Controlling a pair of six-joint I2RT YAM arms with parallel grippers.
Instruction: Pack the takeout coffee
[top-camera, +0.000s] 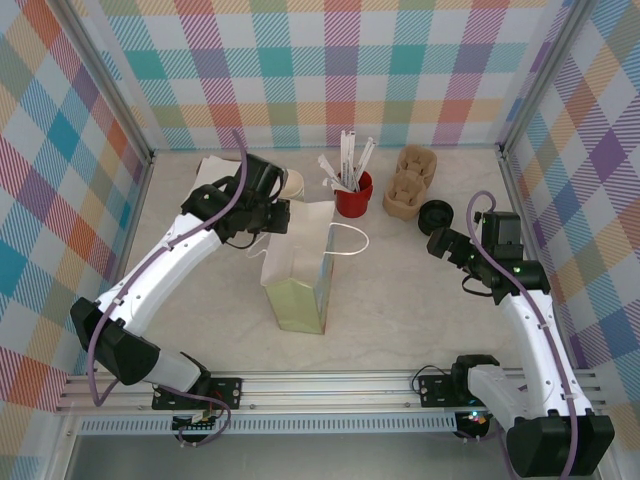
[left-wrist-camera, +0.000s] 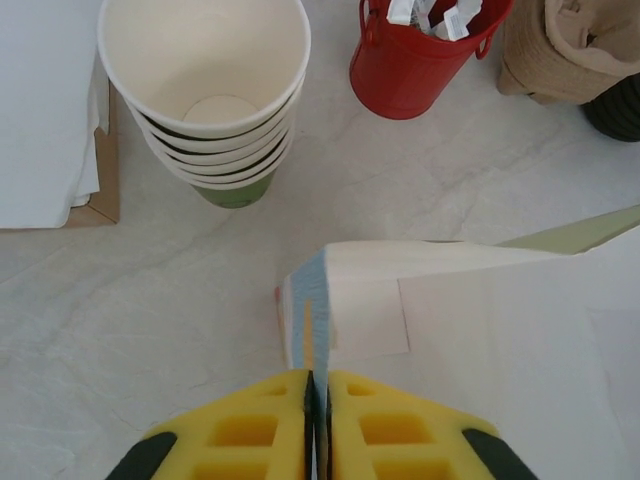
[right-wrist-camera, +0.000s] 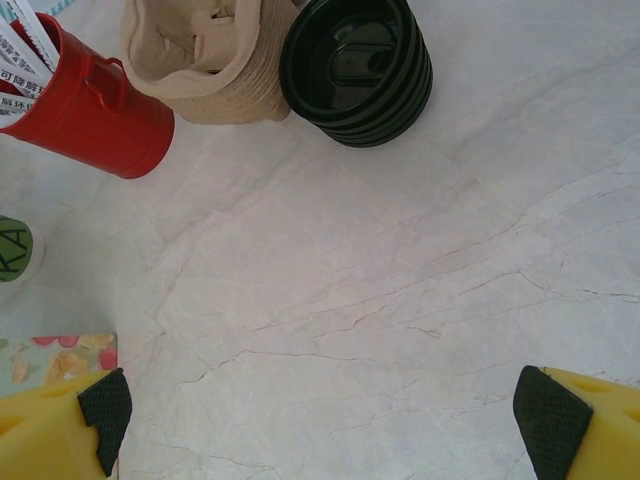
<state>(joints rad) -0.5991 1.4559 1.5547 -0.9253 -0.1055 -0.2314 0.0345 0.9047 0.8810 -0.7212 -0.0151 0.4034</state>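
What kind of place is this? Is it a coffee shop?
Probably a robot test booth dressed up as a coffee counter, not a real shop. Checked walls box in the table, and on it sit stacked paper cups, black lids and a paper bag.

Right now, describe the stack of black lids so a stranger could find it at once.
Start from the red cup of white stirrers at the back of the table. Right of it stand tan pulp cup carriers, and the stack of black lids sits just right of those. It is the only glossy black round thing there.
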